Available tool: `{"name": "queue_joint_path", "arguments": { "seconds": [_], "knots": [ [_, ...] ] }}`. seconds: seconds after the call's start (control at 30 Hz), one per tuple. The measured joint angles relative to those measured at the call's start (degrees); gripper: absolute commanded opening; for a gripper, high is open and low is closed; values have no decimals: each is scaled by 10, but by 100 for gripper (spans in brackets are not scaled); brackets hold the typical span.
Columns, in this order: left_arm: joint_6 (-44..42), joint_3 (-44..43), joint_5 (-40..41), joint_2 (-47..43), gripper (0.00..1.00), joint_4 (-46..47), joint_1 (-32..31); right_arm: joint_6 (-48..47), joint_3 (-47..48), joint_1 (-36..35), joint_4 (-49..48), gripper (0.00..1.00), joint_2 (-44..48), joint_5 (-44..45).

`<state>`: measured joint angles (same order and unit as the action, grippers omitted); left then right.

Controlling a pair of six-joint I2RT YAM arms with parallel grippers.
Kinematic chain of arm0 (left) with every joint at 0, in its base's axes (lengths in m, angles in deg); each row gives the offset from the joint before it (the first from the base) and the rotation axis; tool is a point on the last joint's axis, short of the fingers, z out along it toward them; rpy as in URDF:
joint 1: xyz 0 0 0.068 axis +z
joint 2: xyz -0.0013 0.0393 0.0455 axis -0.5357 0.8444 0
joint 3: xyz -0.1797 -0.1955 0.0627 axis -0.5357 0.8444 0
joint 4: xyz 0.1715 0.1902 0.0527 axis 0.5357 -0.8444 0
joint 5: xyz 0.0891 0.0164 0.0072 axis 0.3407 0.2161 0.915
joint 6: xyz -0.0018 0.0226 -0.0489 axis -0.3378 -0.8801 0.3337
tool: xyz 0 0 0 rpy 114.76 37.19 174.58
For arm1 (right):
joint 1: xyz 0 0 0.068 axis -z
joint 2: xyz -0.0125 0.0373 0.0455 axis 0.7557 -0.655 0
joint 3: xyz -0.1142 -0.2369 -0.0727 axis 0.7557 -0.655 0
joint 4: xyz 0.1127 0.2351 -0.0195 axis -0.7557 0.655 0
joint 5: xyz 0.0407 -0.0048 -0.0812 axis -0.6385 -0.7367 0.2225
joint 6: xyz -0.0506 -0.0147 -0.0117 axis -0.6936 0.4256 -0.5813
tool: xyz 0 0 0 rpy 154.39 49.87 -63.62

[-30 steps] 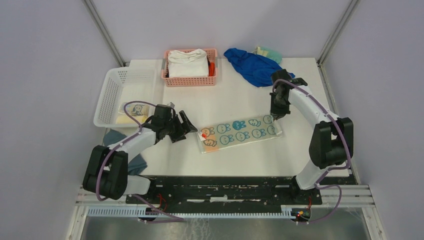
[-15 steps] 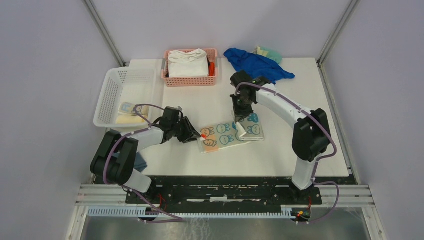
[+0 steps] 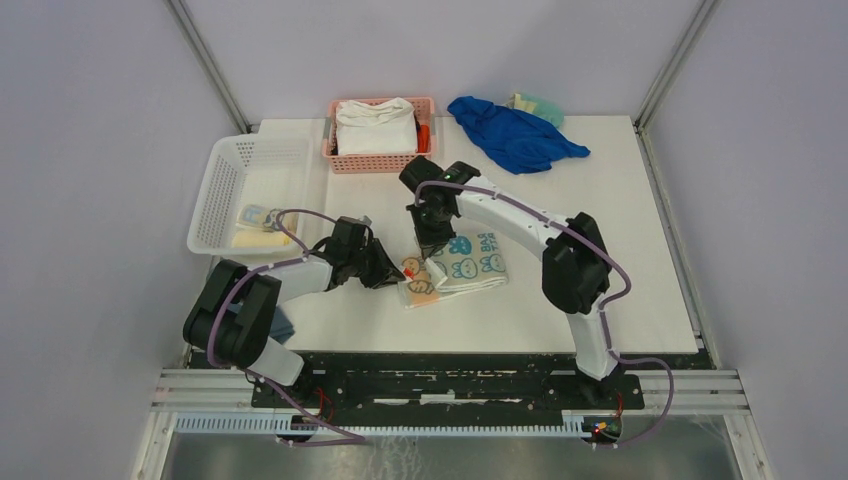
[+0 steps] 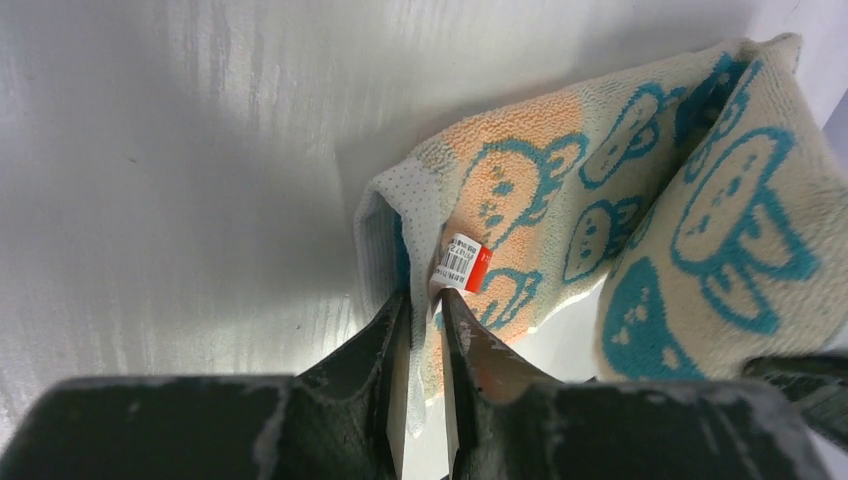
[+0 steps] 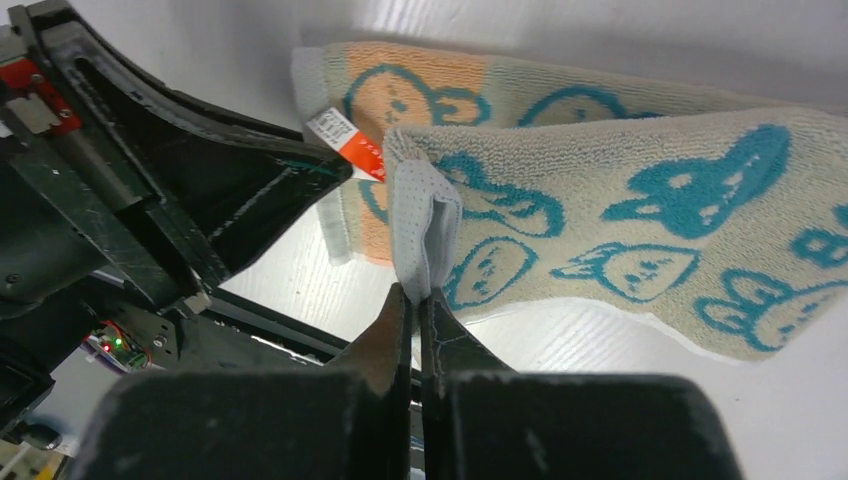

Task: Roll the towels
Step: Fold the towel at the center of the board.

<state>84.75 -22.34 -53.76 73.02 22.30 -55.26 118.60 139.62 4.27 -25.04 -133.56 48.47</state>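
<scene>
The pale towel with teal rabbit faces and an orange end point(image 3: 468, 262) lies at table centre, folded over on itself. My left gripper point(image 3: 392, 273) is shut on its left edge by the red tag point(image 4: 466, 262); the towel fills only the right part of the left wrist view point(image 4: 620, 200). My right gripper point(image 3: 428, 248) is shut on the towel's other end, held over the orange end; the pinched hem shows in the right wrist view point(image 5: 425, 235). A yellow towel point(image 3: 258, 238) and a pale one point(image 3: 262, 217) lie in the white basket point(image 3: 225, 170).
A pink basket point(image 3: 380, 160) with thick white folded cloth point(image 3: 375, 125) stands at the back. A blue cloth point(image 3: 512, 135) and a pale green item point(image 3: 537, 104) lie back right. A dark teal cloth point(image 3: 278, 325) hangs at the table's front left edge.
My right gripper has carried the towel's right end leftward, folding it over toward the orange end. My left gripper moved in and closed on the left edge.
</scene>
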Motion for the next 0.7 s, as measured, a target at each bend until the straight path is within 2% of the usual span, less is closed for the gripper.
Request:
{"name": "queue_joint_path", "arguments": {
  "seconds": [0.27, 0.7],
  "knots": [
    [0, 1, 2, 0, 23, 3, -5, 11, 44, -38, 13, 1, -43, -1],
    [7, 8, 16, -2, 23, 8, -7, 40, 46, -42, -13, 7, -84, 12]
  ]
}}
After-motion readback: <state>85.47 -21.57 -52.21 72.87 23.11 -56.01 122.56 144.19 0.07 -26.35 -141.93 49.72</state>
